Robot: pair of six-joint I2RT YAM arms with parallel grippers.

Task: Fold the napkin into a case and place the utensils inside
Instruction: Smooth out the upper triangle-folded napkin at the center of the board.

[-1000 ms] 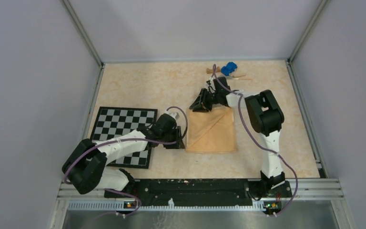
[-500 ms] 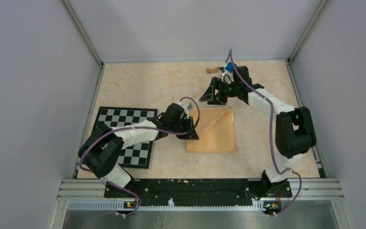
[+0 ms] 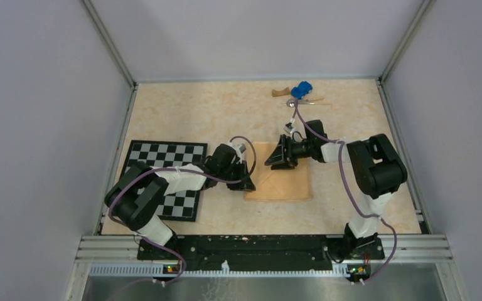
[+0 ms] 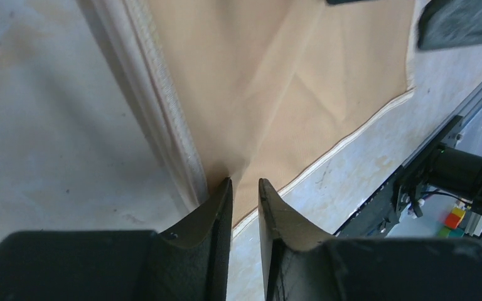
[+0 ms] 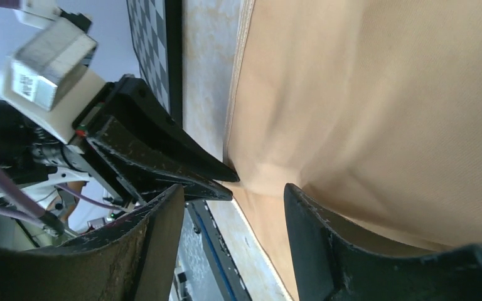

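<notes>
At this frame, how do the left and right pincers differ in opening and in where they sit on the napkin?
The left pincer is closed to a slit, seemingly pinching the napkin's left edge; the right pincer stands partly open, gripping nothing. The left pincer sits at the cloth's border, the right pincer over its far part. Both are low and face each other.

One napkin (image 3: 289,182), one checkerboard mat (image 3: 157,155), one crumpled blue thing, one wooden block (image 3: 280,93), utensils (image 3: 312,100) too small to count

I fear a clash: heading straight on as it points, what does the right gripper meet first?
Likely the left gripper, straight ahead at the edge of the napkin; depth unclear, perhaps the napkin first.
</notes>
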